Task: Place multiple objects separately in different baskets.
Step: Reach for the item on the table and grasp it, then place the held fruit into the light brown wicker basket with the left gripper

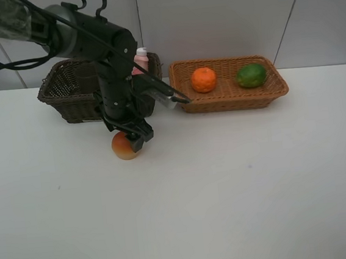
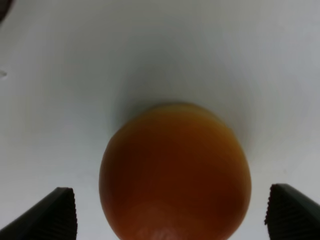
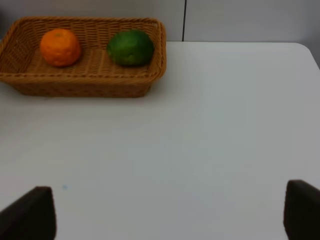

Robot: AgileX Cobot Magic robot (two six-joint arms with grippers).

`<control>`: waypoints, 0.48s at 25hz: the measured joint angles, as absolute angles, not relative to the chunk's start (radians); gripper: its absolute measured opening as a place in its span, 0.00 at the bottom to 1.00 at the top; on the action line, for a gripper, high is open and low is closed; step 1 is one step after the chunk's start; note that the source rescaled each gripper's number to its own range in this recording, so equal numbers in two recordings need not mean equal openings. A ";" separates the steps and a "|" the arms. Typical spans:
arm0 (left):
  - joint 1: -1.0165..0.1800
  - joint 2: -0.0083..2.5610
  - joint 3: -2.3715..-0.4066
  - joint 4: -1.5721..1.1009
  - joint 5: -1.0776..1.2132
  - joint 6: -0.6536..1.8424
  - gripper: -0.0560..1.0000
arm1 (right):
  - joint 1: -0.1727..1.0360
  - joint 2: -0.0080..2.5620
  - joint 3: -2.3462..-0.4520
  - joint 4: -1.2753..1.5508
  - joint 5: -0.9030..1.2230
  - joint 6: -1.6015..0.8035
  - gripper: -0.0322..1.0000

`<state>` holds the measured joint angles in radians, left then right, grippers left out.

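Hovering over the peach-like fruit [image 1: 124,146] on the white table [image 1: 228,191], just in front of the dark basket [image 1: 65,94], the left gripper [image 1: 138,136] stood spread, fingers either side. Closing on it seemed the next need. Rightward, the tan basket [image 1: 228,96] held the orange [image 1: 204,79] and green fruit [image 1: 251,75]; the right gripper [image 3: 170,215] stood spread, empty.

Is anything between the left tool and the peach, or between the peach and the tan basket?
Nothing visible. The left tool is open, with a finger on either side of the peach and white table showing in both gaps. From the peach to the tan basket, only bare table lies in between.
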<state>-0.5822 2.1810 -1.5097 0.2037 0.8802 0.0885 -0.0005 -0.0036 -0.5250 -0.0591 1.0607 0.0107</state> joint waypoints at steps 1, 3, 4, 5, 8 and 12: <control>-0.582 2.186 -1.510 0.204 0.878 0.088 0.98 | -0.001 -0.004 -0.525 -0.059 1.061 0.011 1.00; -0.579 2.201 -1.510 0.206 0.876 0.088 0.98 | -0.001 -0.004 -0.525 -0.059 1.061 0.011 1.00; -0.579 2.207 -1.509 0.206 0.875 0.088 0.98 | -0.001 -0.004 -0.525 -0.059 1.061 0.011 1.00; -0.579 2.215 -1.508 0.207 0.875 0.088 0.98 | -0.001 -0.004 -0.525 -0.059 1.061 0.011 1.00; -0.579 2.231 -1.508 0.207 0.866 0.088 0.98 | -0.001 -0.004 -0.525 -0.059 1.061 0.011 1.00; -0.579 2.249 -1.508 0.207 0.861 0.087 0.98 | -0.001 -0.004 -0.525 -0.059 1.061 0.011 1.00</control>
<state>-0.5791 2.2493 -1.5085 0.2065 0.8610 0.0874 -0.0005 -0.0036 -0.5250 -0.0591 1.0607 0.0107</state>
